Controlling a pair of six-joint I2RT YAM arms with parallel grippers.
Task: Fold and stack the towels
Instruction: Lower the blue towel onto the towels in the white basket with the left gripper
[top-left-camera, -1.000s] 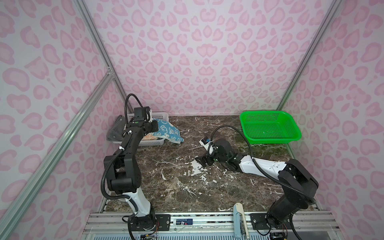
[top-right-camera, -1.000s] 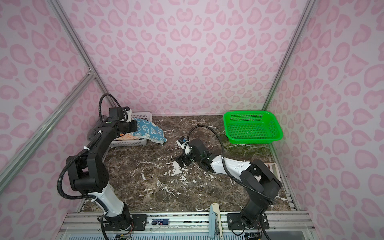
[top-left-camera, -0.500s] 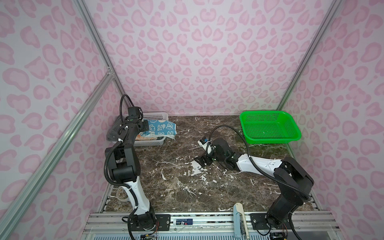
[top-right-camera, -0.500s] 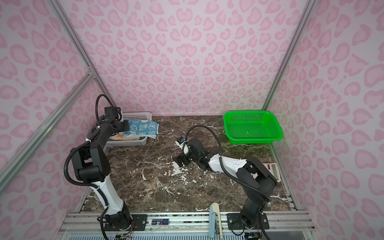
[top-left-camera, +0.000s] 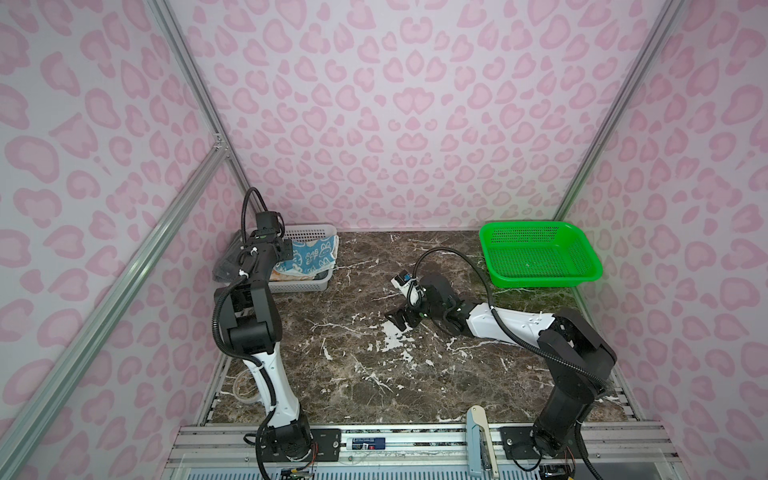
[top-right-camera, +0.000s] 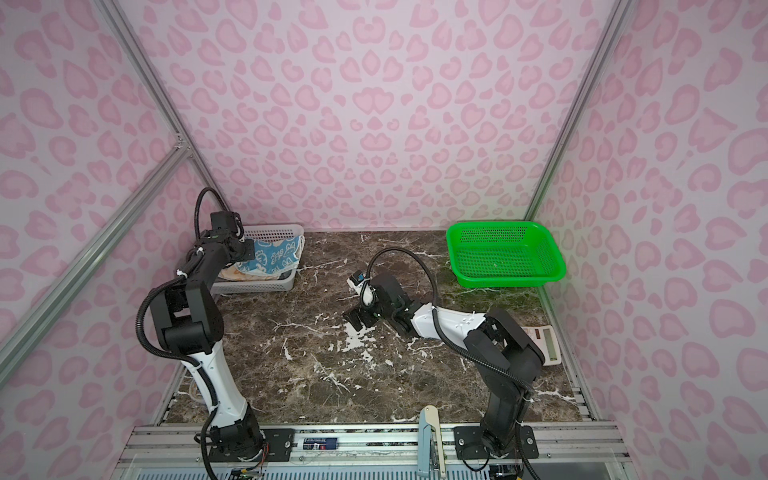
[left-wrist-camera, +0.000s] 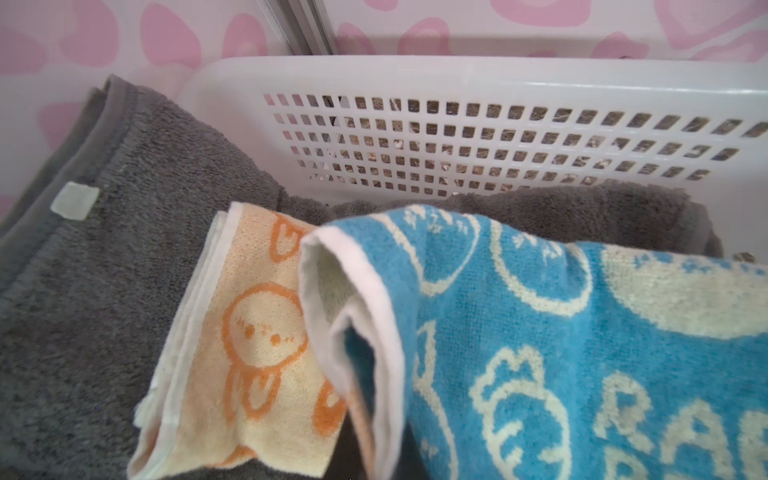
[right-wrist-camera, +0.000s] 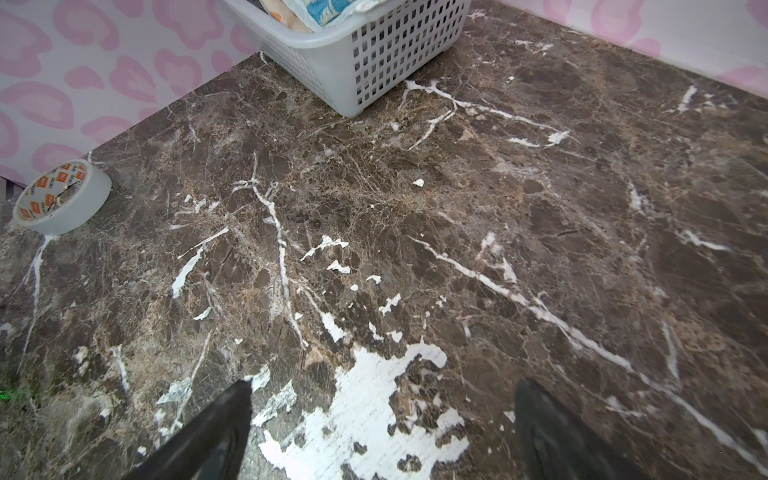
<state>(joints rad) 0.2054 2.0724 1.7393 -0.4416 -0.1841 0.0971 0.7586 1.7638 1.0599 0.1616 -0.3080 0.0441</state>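
Observation:
The towels lie in a white basket (top-left-camera: 311, 228) (top-right-camera: 270, 227) at the back left. The blue towel (top-left-camera: 311, 255) (top-right-camera: 276, 257) (left-wrist-camera: 540, 332) with cream prints is on top. Under it is the orange towel (left-wrist-camera: 249, 332) (top-left-camera: 286, 276), and below both the dark grey towel (left-wrist-camera: 83, 291) (top-left-camera: 226, 266), which hangs over the basket's left side. My left gripper (top-left-camera: 286, 251) (top-right-camera: 249, 251) sits at the blue towel's left edge, shut on its white hem; its fingers are hidden in the left wrist view. My right gripper (top-left-camera: 398, 321) (top-right-camera: 358, 318) (right-wrist-camera: 384, 384) rests open and empty low over the marble at mid table.
An empty green basket (top-left-camera: 544, 278) (top-right-camera: 511, 277) stands at the back right. A roll of tape (right-wrist-camera: 62, 199) lies near the left wall. A calculator (top-right-camera: 544, 345) lies at the right edge behind the right arm. The white basket's corner (right-wrist-camera: 357, 83) shows in the right wrist view.
My left gripper has moved left and back over the basket. The blue towel, which hung out over the basket's right side, has come back in with it. The right gripper has barely shifted.

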